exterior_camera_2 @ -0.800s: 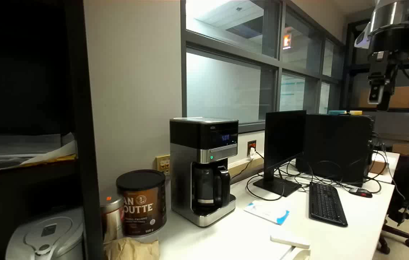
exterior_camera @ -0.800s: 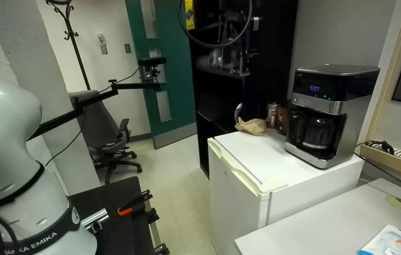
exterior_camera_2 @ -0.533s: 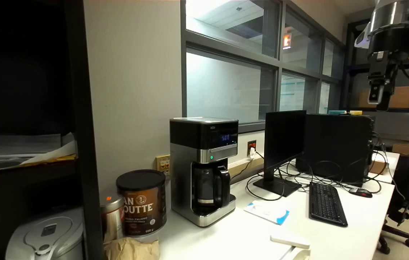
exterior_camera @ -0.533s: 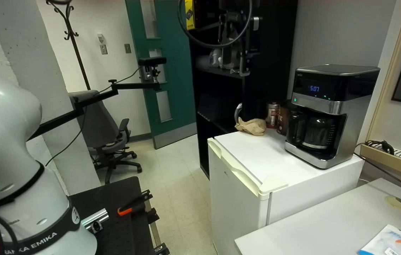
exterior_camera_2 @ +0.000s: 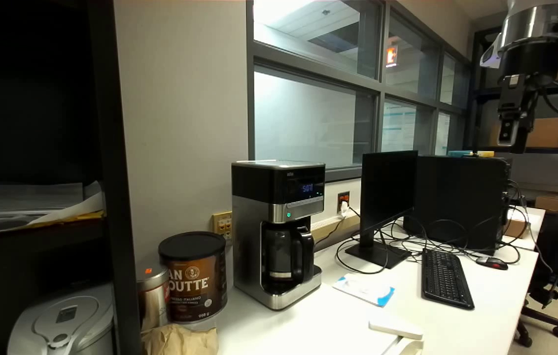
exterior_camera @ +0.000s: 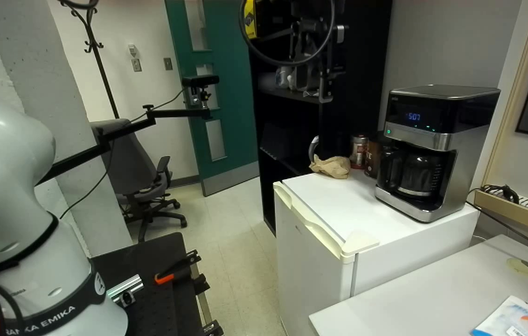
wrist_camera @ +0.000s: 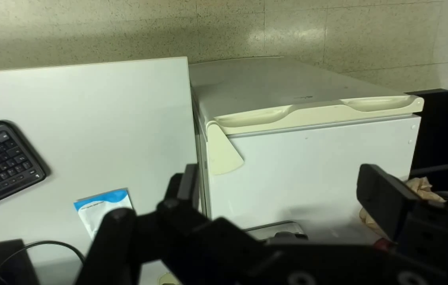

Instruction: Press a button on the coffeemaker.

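Note:
The black and silver coffeemaker (exterior_camera: 467, 116) stands upright on the white fridge; it also shows in an exterior view (exterior_camera_2: 247, 241). Its display reads 5:07, and a green-lit button (exterior_camera_2: 289, 214) sits on its silver front strip. The dark carafe (exterior_camera: 420, 175) is seated inside it. In the wrist view only the machine's base edge (wrist_camera: 275, 229) shows, partly behind my gripper's body. My gripper (wrist_camera: 280, 184) is open and empty, its fingers wide apart above the fridge top. In both exterior views my gripper (exterior_camera: 324, 91) hangs high, apart from the coffeemaker; it also shows here (exterior_camera_2: 513, 138).
The white fridge (wrist_camera: 307, 158) adjoins a white desk (wrist_camera: 129, 118) holding a packet (exterior_camera_2: 365, 290), keyboard (exterior_camera_2: 446, 278) and monitor (exterior_camera_2: 390, 192). A coffee can (exterior_camera_2: 192, 281) and paper bag (exterior_camera: 331, 167) stand beside the machine, near a tall black cabinet (exterior_camera_2: 121, 197).
My gripper has shifted slightly, a little right and down in an exterior view and a little left and down in the other angle. The coffeemaker has not moved.

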Controlling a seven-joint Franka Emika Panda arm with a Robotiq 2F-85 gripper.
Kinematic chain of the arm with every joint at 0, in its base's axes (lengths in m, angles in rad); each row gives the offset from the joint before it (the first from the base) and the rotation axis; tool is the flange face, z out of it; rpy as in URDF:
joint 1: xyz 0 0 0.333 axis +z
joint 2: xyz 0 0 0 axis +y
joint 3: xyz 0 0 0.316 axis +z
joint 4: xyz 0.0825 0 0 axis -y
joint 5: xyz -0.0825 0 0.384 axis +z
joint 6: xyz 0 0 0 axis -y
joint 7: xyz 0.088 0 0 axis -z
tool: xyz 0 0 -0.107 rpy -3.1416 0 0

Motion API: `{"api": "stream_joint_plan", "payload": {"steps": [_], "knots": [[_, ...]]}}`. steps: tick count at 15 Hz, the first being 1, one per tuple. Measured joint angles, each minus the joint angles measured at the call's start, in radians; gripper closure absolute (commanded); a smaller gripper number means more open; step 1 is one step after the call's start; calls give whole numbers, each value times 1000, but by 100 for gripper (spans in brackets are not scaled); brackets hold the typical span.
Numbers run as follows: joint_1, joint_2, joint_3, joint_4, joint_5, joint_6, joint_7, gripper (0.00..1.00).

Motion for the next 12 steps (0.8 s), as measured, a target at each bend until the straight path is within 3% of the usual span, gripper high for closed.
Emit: {"api": "stream_joint_plan", "payload": {"steps": [2, 3, 6, 12], "knots": [[0, 32, 10, 3, -18, 39, 0, 0], [0, 53, 18, 4, -36, 69, 0, 25], [0, 131, 46, 9, -110, 184, 2, 40], [2, 311, 103, 50, -361, 483, 63, 88]]}}
